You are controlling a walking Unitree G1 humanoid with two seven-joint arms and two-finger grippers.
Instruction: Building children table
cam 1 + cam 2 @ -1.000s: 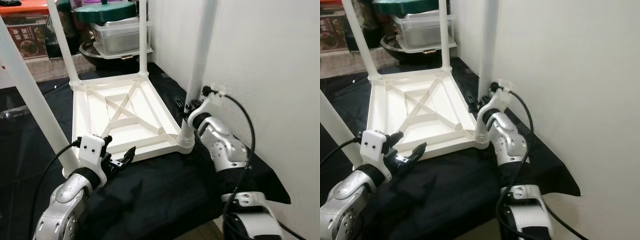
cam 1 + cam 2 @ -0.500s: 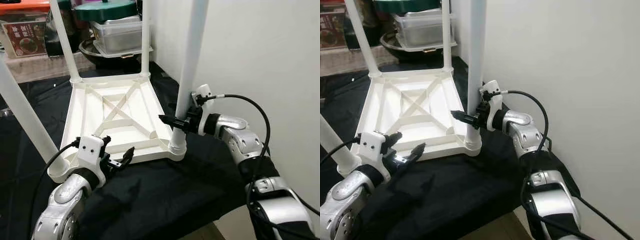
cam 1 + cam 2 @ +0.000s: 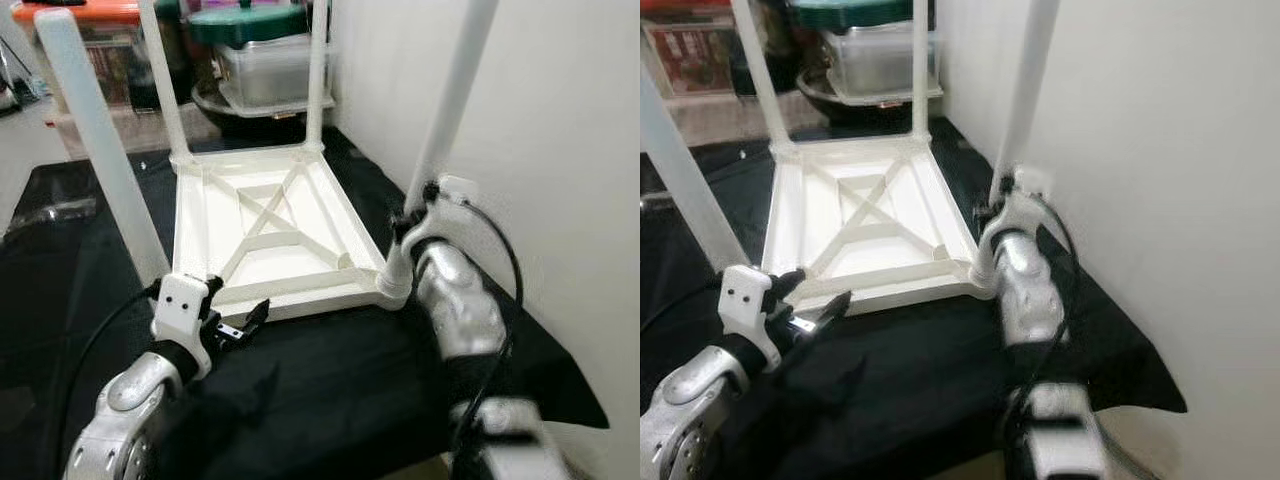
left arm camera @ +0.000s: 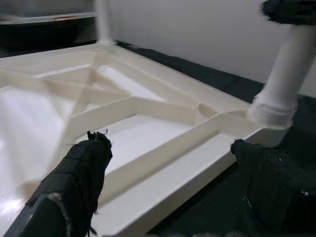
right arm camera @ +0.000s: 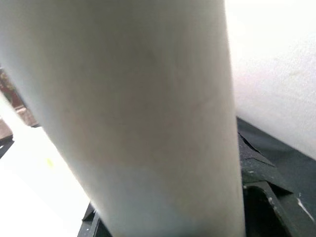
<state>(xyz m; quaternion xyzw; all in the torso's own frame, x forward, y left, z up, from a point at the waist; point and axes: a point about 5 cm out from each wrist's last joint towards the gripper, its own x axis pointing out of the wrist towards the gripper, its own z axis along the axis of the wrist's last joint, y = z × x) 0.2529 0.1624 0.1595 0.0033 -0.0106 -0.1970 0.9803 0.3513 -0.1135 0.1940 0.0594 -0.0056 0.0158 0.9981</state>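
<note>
Here, right end effector [image 3: 405, 222] pinching white table leg [image 3: 447, 110]; left end effector [image 3: 240, 322] spread, empty.

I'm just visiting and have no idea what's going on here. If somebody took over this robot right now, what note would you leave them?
Left gripper: open, empty, at the near edge of the upturned white table top.
Right gripper: around the near right leg just above its socket; grip unclear.
Table lies upside down on the black cloth, beside the wall.
Done: all four legs stand in their corner sockets.
Left: check that the near right leg, which leans, is seated, then turn the table upright.
</note>
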